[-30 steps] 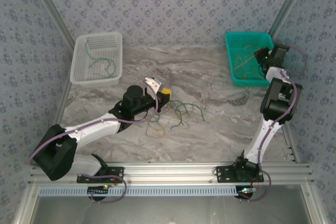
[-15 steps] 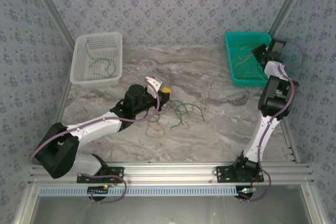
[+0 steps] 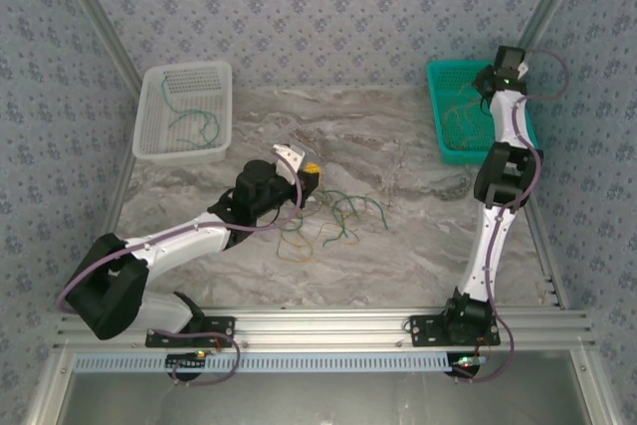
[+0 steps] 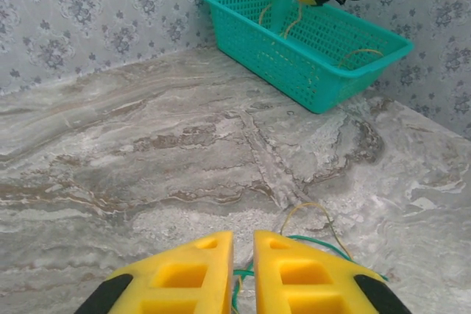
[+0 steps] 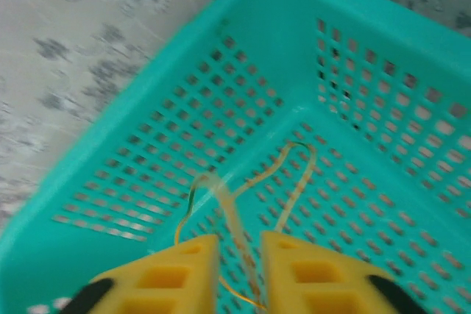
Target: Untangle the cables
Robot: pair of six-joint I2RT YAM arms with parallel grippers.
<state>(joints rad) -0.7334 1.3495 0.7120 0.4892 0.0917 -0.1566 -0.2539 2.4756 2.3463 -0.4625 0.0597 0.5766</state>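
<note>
We look down on the table [image 3: 418, 266], both arm bases at six o'clock. The left basket [image 3: 159, 153] sits at ten o'clock by the left wall, a cable [image 3: 194, 124] lying inside it. The right basket [image 3: 468, 154] sits at two o'clock by the right wall, with several cables [image 3: 460, 114] in it. A loose tangle [image 3: 338, 218] lies on the table near the centre, well apart from both baskets. The left gripper [image 3: 301, 162] stands just beside the tangle, at ten o'clock of it. The right gripper [image 5: 239, 244] hangs over the right basket's far end.
</note>
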